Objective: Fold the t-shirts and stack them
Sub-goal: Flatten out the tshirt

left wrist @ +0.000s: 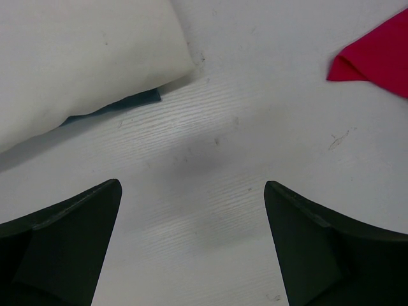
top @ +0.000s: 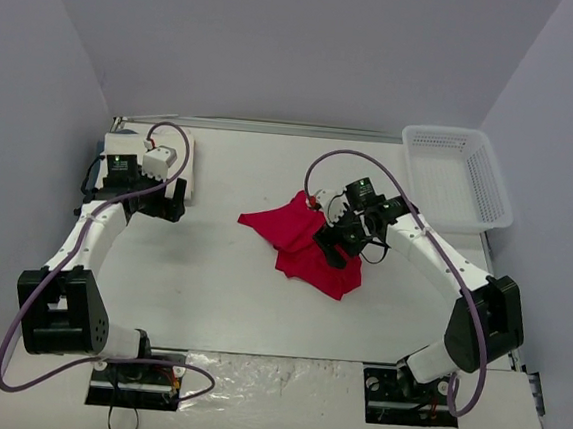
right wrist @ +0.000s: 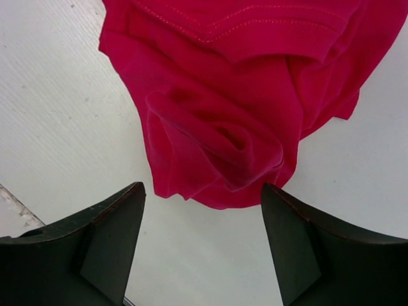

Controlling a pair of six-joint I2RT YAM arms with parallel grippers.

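The red t-shirt (top: 299, 241) lies crumpled in the middle of the table, bunched into folds. My right gripper (top: 332, 247) hovers over its right part. In the right wrist view the gripper (right wrist: 202, 188) is open, its fingers apart on either side of the red t-shirt's (right wrist: 236, 95) bunched near edge, gripping nothing. The white t-shirt (top: 183, 170) lies as a folded rectangle at the back left, partly hidden under my left wrist. My left gripper (top: 162, 204) sits just in front of it. It stands wide open (left wrist: 192, 185) over bare table, with the white t-shirt (left wrist: 83, 57) ahead on the left and a corner of the red t-shirt (left wrist: 376, 57) ahead on the right.
A white mesh basket (top: 461, 175) stands at the back right corner, beside the grey side wall. A dark teal edge (left wrist: 121, 105) shows under the white t-shirt. Grey walls close in the table (top: 210, 288) at the back and on both sides.
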